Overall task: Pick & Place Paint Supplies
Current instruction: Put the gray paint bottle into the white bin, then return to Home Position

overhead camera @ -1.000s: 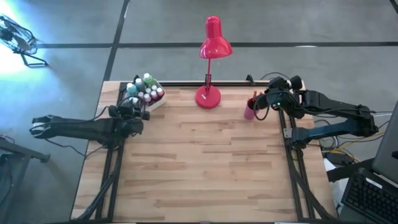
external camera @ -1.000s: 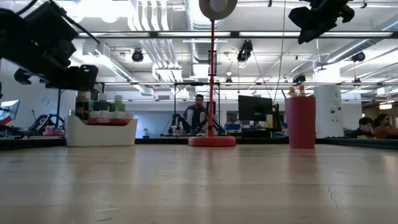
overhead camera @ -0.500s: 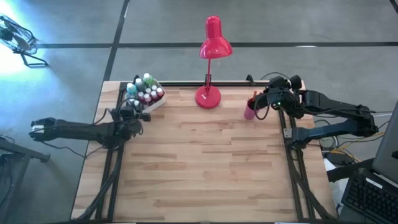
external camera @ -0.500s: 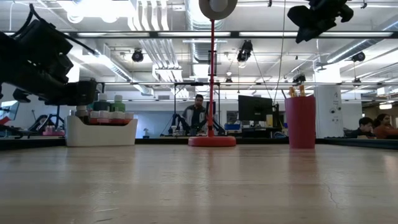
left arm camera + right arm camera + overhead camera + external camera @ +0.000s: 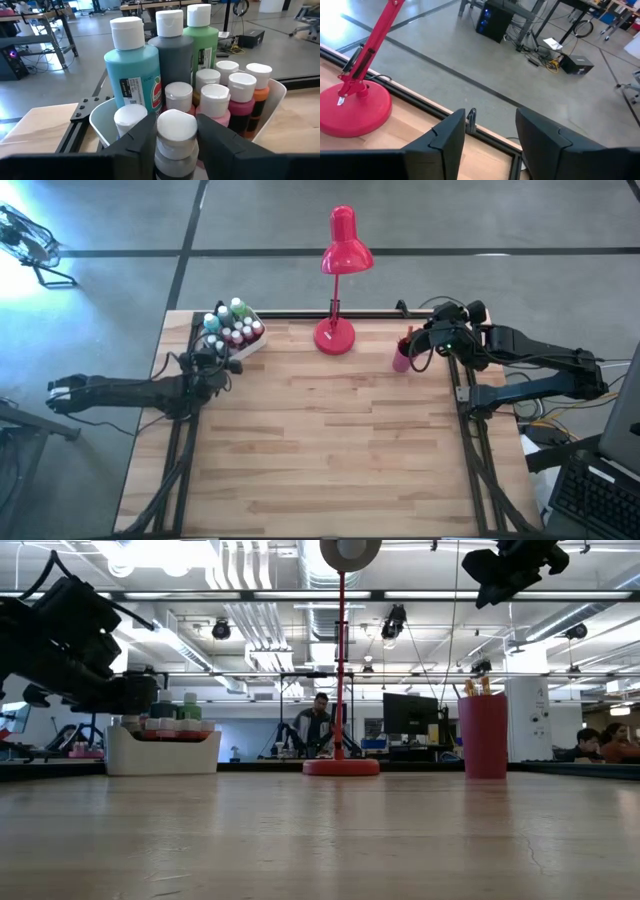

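Red desk lamp [image 5: 340, 270] (rear middle), wooden table [image 5: 330, 450], seated person [image 5: 317, 726]

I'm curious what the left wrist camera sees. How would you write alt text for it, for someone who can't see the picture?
The left tool grips a small white-capped paint bottle between its two dark fingers, in front of a white tray packed with bottles. Three tall bottles stand at the back: teal, dark grey and green. Smaller white-capped bottles sit before them.
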`<action>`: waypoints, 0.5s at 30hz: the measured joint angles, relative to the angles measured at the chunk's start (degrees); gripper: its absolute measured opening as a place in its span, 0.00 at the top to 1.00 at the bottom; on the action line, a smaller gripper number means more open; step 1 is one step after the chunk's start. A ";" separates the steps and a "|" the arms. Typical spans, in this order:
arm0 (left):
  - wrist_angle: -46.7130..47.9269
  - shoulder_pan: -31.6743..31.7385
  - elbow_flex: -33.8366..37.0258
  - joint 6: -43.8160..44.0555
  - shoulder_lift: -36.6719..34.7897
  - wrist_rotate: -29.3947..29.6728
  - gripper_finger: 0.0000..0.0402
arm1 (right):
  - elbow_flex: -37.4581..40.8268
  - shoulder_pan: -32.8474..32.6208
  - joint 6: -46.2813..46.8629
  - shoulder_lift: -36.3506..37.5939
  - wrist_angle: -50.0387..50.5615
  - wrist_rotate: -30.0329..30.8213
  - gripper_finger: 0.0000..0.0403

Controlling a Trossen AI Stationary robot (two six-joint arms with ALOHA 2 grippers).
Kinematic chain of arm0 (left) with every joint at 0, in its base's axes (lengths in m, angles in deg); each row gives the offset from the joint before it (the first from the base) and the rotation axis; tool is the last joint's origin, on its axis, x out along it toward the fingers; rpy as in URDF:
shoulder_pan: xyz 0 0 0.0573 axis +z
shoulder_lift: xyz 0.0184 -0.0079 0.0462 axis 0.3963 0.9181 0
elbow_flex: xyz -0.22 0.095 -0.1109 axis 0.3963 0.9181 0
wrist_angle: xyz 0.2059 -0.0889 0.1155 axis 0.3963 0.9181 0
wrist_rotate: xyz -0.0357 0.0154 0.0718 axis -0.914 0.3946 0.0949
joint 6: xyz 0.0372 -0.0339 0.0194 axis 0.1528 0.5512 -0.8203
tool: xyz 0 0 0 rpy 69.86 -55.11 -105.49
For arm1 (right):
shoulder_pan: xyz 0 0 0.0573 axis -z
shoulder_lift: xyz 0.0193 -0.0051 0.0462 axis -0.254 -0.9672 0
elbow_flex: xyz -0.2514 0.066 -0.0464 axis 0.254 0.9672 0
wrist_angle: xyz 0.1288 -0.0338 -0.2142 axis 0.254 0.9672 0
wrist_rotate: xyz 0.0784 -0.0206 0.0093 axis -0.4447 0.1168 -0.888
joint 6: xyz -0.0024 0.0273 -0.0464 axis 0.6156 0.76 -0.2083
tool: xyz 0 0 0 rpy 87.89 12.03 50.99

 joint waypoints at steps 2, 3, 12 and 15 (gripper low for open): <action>-0.24 0.09 0.00 -0.02 0.00 0.03 0.62 | 0.02 -0.01 0.01 0.00 0.00 0.00 0.58; -0.37 0.10 0.00 -0.01 0.00 0.04 0.58 | 0.02 -0.01 0.01 0.00 0.00 -0.01 0.59; -2.30 0.12 -1.74 -3.58 -0.06 0.03 0.43 | 0.02 0.00 -0.02 0.00 -0.01 -0.01 0.63; -2.37 0.09 -5.29 -9.12 -0.16 0.03 0.43 | 0.02 0.00 -0.77 0.00 -0.02 0.00 0.63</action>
